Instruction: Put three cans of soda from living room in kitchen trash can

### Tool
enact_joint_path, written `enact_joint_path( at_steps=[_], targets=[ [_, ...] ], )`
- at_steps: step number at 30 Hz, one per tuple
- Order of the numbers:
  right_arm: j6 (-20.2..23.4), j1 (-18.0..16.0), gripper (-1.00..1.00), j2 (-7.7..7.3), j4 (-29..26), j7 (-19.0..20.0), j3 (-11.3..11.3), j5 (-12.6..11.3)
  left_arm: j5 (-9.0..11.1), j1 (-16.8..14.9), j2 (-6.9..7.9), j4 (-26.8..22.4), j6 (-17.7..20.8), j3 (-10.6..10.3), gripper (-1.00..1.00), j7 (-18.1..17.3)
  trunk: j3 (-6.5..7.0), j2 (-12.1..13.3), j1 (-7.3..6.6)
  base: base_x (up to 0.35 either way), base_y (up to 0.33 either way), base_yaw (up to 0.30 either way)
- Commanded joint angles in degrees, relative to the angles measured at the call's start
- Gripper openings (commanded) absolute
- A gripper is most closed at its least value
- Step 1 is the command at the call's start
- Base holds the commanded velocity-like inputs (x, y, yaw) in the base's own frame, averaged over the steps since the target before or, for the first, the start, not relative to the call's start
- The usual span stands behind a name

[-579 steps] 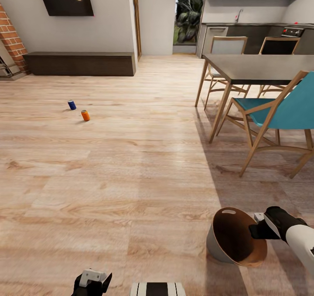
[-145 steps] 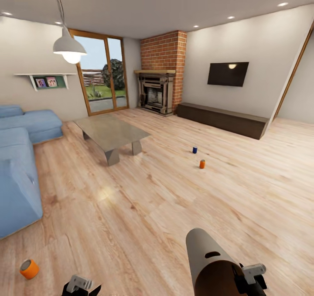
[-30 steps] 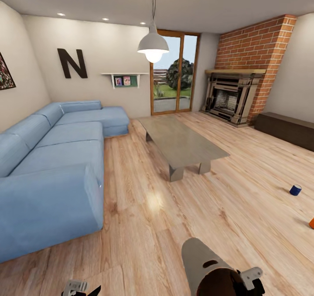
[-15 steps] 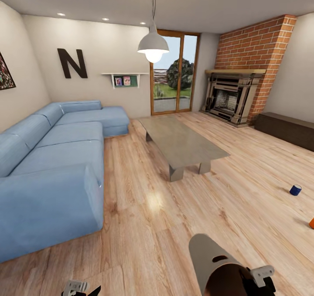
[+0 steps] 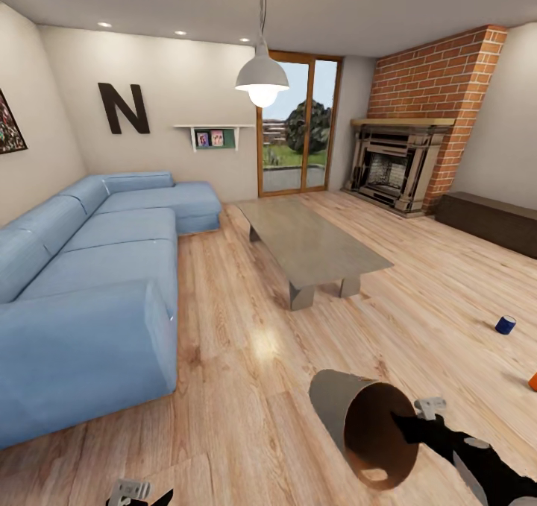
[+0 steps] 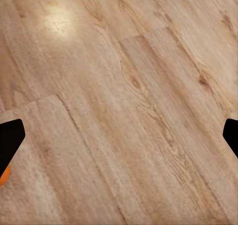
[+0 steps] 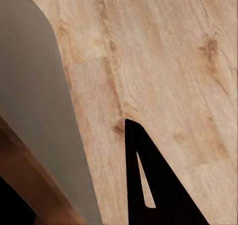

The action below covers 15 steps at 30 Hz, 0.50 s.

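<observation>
Living room, head view: I hold the trash can (image 5: 358, 416) by its rim in my right gripper (image 5: 418, 420), jaws clamped over the rim's edge. Half a second ago the bin rode upright-tilted near the bottom edge of the picture; now I have swung it up and tipped it on its side, brown mouth facing the camera, just above the wooden floor (image 5: 253, 387). The room itself has not shifted, so this is the arm's move, not the base's. The blue soda can (image 5: 505, 324) stands on the floor well off to my right, near the picture's right edge, with the orange soda can (image 5: 533, 381) half cut off below it. I judge that I am keeping the bin in my grip for collecting.

Left wrist view: my left gripper (image 6: 119, 135) hangs over bare planks, fingertips wide apart and gripping nothing. A sliver of orange (image 6: 4, 175) peeks beside one fingertip, probably another can, though I cannot be sure.

Right wrist view: the bin's grey wall and brown inner rim sit against one dark finger (image 7: 148, 185), floor beyond.

No can is in the bin yet.
</observation>
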Motion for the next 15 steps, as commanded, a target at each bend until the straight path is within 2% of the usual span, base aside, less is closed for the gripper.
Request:
enact_joint_path(
  at_steps=[1, 2, 4, 7, 8, 9, 10, 12, 15],
  targets=[
    [3.1, -0.1, -1.0, 0.06, -3.7, 0.7, -0.5, -1.2, 0.0, 0.0, 0.0, 0.0, 0.0, 0.0, 1.0, 0.0, 0.01, 0.0, 0.0, 0.0, 0.0, 0.0],
    [13.2, 0.0, -1.0, 0.2, -14.4, 0.5, -0.4, -1.2, 0.0, 0.0, -0.01, 0.0, -0.1, 0.0, 1.0, 0.0, 0.01, 0.0, 0.0, 0.0, 0.0, 0.0],
    [26.7, 0.3, -1.0, 0.64, -29.8, -1.9, -0.2, -1.2, 0.0, 0.0, -0.01, 0.0, -0.1, 0.0, 1.0, 0.0, 0.01, 0.0, 0.0, 0.0, 0.0, 0.0],
    [35.3, 0.4, -1.0, 1.84, -39.5, -5.0, -0.1, -1.2, 0.0, 0.0, -0.02, 0.0, -0.1, -0.1, 1.0, 0.0, 0.01, 0.0, 0.0, 0.0, 0.0, 0.0],
    [39.9, 0.5, -1.0, 3.22, -44.3, -7.2, 0.0, -1.1, 0.0, 0.0, -0.02, 0.0, -0.2, -0.1, 1.0, 0.0, 0.01, 0.0, 0.0, 0.0, 0.0, 0.0],
    [41.7, 0.5, -1.0, 4.0, -46.1, -8.2, 0.1, -1.1, 0.0, 0.0, -0.02, 0.0, -0.2, -0.1, 1.0, 0.0, 0.01, 0.0, 0.0, 0.0, 0.0, 0.0],
    [45.7, 0.5, -1.0, 6.19, -49.7, -10.9, 0.2, -1.1, 0.0, 0.0, -0.02, 0.0, -0.1, -0.1, 1.0, 0.1, 0.01, 0.0, 0.0, 0.017, 0.0, 0.0],
    [47.7, 0.4, -1.0, 7.47, -51.2, -12.3, 0.2, -1.2, 0.0, -0.1, 0.06, 0.2, 0.0, 0.2, 1.0, 0.2, 0.01, 0.0, 0.0, 0.055, 0.0, 0.0],
    [48.9, 0.2, -1.0, 8.22, -51.3, -13.1, 0.6, -1.0, 0.2, -0.4, 0.42, 0.8, 1.2, 0.4, 1.0, 0.4, 0.01, 0.0, 0.0, 0.119, 0.0, 0.0]
  ],
)
